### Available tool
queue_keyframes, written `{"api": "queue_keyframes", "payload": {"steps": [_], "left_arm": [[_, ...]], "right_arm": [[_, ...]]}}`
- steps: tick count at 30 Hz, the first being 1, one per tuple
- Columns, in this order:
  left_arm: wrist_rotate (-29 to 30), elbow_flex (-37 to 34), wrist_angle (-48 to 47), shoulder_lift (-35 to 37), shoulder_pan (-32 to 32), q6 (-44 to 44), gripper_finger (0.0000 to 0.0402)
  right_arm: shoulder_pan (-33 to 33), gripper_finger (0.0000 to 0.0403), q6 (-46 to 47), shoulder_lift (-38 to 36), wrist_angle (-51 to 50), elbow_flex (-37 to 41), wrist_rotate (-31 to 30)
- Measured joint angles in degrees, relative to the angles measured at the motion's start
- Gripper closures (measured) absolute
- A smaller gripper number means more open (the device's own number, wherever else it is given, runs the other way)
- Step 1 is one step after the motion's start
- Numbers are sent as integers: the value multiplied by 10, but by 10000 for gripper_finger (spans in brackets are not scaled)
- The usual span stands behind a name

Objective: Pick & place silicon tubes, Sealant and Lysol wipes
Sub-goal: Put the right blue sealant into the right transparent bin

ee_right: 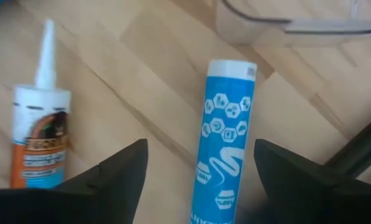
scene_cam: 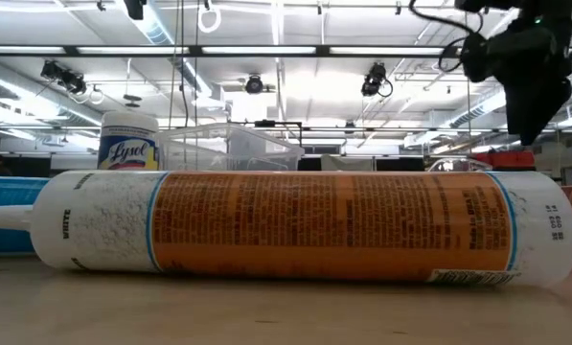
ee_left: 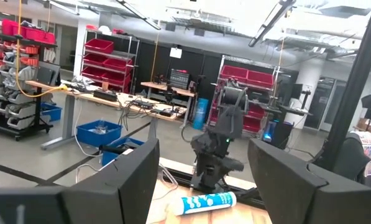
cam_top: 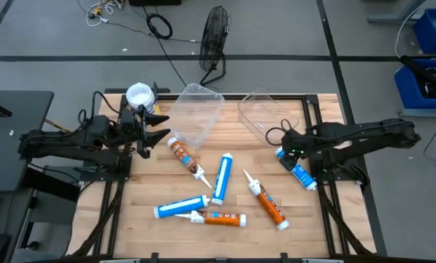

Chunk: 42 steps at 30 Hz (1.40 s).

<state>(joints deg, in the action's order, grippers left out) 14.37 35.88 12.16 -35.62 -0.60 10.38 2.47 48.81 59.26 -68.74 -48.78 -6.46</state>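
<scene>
The Lysol wipes canister (cam_top: 139,95), with its white lid, stands upright at the table's far left; it also shows in the low view (scene_cam: 127,142). My left gripper (cam_top: 163,130) is open and empty just in front of it, raised and pointing toward the table's right (ee_left: 202,149). My right gripper (cam_top: 282,144) is open above a blue-and-white tube (ee_right: 225,143) that lies flat at the right edge. Its fingers are still well above the tube's body without touching it. Several other tubes lie on the table, among them an orange one (ee_right: 39,143).
Two clear plastic bins (cam_top: 196,109) (cam_top: 265,113) stand at the far middle. Orange tubes (cam_top: 185,157) (cam_top: 265,203) (cam_top: 219,217) and blue tubes (cam_top: 223,177) (cam_top: 181,208) lie scattered over the middle and near part. One orange tube (scene_cam: 305,225) fills the low view.
</scene>
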Motion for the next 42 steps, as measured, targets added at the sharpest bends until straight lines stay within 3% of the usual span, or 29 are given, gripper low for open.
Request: {"api": "queue_keyframes", "payload": {"steps": [10,26,32,39,42], "left_arm": [[0,0,-1,0,0,19,150],[0,0,-1,0,0,25,150],[0,0,-1,0,0,35,150],[0,0,-1,0,0,39,150],[0,0,-1,0,0,57,150]], "right_arm": [[18,8,62,71,14,58,-6],[58,26,141,63,207,210,0],[58,71,150,63,250,226,14],[59,192,144,63,283,226,44],[59,198,138,63,304,227,56]]}}
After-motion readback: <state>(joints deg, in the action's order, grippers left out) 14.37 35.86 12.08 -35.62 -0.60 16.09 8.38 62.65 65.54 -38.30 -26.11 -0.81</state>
